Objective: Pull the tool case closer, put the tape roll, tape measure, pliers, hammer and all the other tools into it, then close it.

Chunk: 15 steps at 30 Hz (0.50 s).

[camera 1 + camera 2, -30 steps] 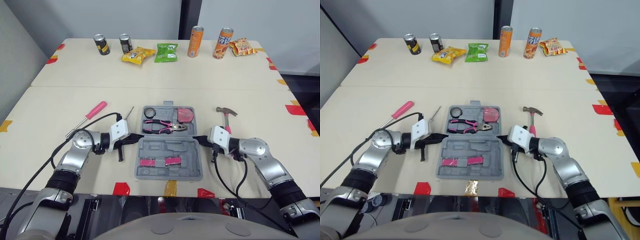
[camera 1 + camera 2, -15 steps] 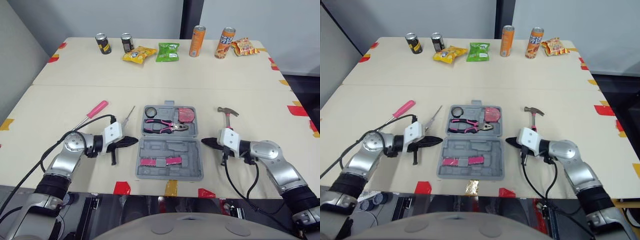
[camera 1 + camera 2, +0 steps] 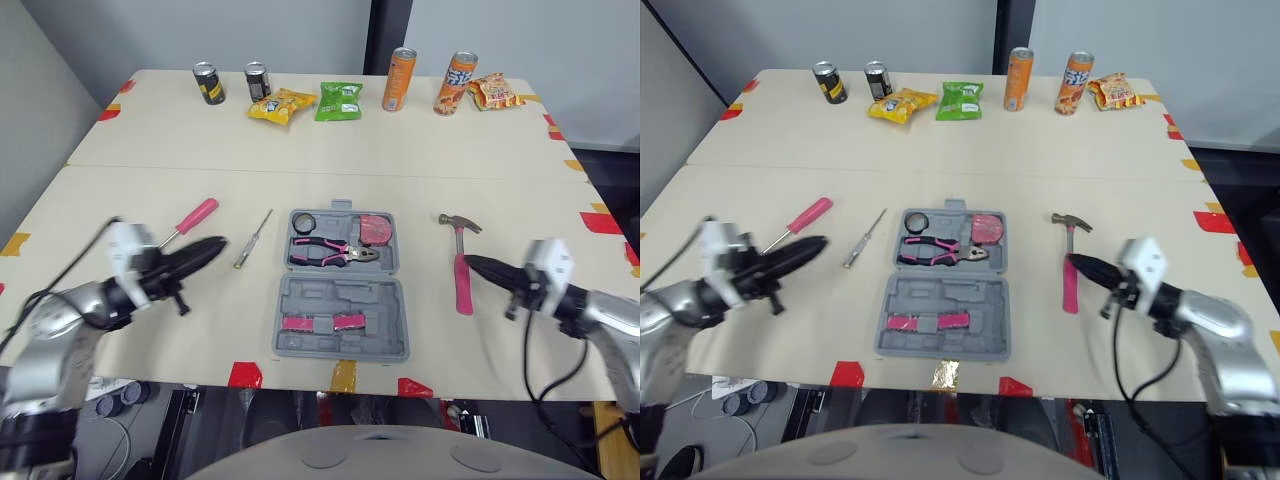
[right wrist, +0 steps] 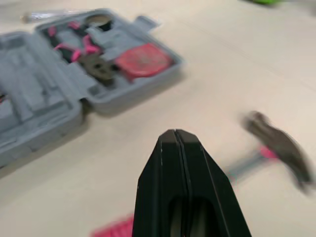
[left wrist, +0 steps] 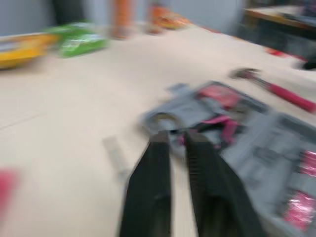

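The grey tool case (image 3: 340,345) lies open near the table's front edge. Its far half holds the black tape roll (image 3: 302,222), the pink-handled pliers (image 3: 330,251) and the red tape measure (image 3: 374,228); two pink pieces (image 3: 320,322) sit in the near half. A pink-handled hammer (image 3: 460,262) lies right of the case. To its left lie a thin screwdriver (image 3: 252,238) and a pink-handled screwdriver (image 3: 190,218). My left gripper (image 3: 205,250) is shut and empty, well left of the case. My right gripper (image 3: 475,265) is shut and empty, its tip by the hammer's handle.
Along the far edge stand two dark cans (image 3: 208,84), a yellow snack bag (image 3: 280,104), a green bag (image 3: 339,100), two orange cans (image 3: 399,79) and another snack bag (image 3: 494,92). Red and yellow tape strips (image 3: 243,375) mark the table's edges.
Both grippers have drawn away from the case's sides, the left far to the left, the right out past the hammer. The case and the tools stay where they were.
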Tool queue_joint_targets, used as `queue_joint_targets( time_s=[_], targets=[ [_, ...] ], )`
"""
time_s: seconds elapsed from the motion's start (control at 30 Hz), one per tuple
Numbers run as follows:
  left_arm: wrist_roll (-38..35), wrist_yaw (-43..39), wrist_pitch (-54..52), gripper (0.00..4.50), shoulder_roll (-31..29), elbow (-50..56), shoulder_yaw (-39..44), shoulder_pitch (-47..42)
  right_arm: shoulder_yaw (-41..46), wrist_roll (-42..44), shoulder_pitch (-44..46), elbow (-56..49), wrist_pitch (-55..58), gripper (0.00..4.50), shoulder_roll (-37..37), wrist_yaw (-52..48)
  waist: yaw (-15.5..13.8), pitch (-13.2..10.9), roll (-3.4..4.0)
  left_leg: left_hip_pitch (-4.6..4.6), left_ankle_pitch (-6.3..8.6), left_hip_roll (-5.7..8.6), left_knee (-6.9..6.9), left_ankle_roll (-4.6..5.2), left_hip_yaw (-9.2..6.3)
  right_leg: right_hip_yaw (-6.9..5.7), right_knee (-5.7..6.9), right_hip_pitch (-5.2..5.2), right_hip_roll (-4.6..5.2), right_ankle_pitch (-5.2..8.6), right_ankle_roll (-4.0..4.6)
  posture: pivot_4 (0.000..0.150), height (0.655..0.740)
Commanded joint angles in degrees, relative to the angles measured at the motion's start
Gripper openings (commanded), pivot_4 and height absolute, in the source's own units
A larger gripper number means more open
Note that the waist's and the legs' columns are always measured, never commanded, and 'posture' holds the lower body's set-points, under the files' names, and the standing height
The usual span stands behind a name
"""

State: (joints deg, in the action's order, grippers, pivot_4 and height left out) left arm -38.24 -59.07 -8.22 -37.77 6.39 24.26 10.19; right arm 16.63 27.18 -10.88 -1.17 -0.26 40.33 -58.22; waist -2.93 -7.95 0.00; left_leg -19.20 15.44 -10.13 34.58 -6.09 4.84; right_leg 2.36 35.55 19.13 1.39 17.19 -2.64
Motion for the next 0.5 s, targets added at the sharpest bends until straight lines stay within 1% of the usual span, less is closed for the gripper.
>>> queue_joint_targets(
  time_s=[0.03, 0.17, 0.27, 0.3, 0.37, 0.4, 0.5],
  targets=[
    [-0.38, 0.77, 1.09, 1.91, 0.31, -0.48, 5.58, 4.1, 5.84, 3.31, -3.51, -0.09, -1.22, 0.86, 0.18, -2.26, 0.04, 0.0, -0.01, 0.03, 0.0, -0.01, 0.0, 0.03, 0.0, 0.0, -0.04, -0.03, 0.01, 0.0, 0.0, 0.15, 0.74],
    [0.49, -0.23, 3.26, 3.27, 0.28, -5.32, 11.35, 9.87, 12.3, 5.83, -8.18, 2.74, -1.59, 2.19, -1.34, -2.47, 0.17, -0.03, -0.02, 0.03, 0.02, -0.04, 0.0, 0.21, -0.01, -0.01, -0.05, -0.03, 0.02, 0.0, 0.0, 0.15, 0.74],
    [1.18, -1.07, 4.97, 4.39, 0.3, -9.45, 14.11, 12.84, 15.87, 7.04, -10.52, 5.07, -1.73, 3.27, -2.22, -2.44, 0.4, -0.04, -0.03, 0.04, 0.04, -0.06, -0.02, 0.27, -0.01, -0.01, -0.07, -0.03, 0.04, 0.01, 0.02, 0.15, 0.74],
    [1.55, -1.81, 5.79, 4.5, 0.26, -11.88, 15.0, 13.95, 17.13, 7.33, -11.28, 6.31, -1.82, 3.57, -2.56, -2.32, 0.5, -0.04, -0.04, 0.03, 0.07, -0.06, -0.03, 0.32, 0.0, -0.01, -0.1, -0.03, 0.04, 0.01, 0.02, 0.15, 0.74],
    [2.21, -2.94, 7.31, 4.5, 0.23, -15.51, 16.0, 15.36, 18.87, 7.64, -12.11, 8.37, -2.01, 4.28, -3.07, -2.33, 0.64, -0.04, -0.03, 0.05, 0.2, -0.12, -0.07, 0.65, -0.01, -0.01, -0.12, -0.04, 0.1, 0.01, 0.02, 0.15, 0.74],
    [2.88, -3.38, 8.32, 4.5, 0.12, -18.05, 16.62, 16.24, 19.94, 7.54, -12.69, 10.39, -2.64, 4.46, -3.33, -2.43, 0.67, -0.06, 0.0, 0.06, 0.2, -0.13, -0.08, 0.74, -0.01, -0.01, -0.12, -0.04, 0.12, 0.01, 0.02, 0.15, 0.74],
    [3.86, -3.88, 10.58, 4.5, -0.4, -23.52, 17.91, 16.94, 22.01, 7.32, -13.81, 15.37, -3.76, 4.46, -3.74, -2.88, 0.73, -0.07, 0.01, 0.11, 0.22, -0.12, -0.13, 0.93, 0.0, -0.03, -0.1, -0.05, 0.19, 0.02, 0.03, 0.15, 0.74]
  ],
)
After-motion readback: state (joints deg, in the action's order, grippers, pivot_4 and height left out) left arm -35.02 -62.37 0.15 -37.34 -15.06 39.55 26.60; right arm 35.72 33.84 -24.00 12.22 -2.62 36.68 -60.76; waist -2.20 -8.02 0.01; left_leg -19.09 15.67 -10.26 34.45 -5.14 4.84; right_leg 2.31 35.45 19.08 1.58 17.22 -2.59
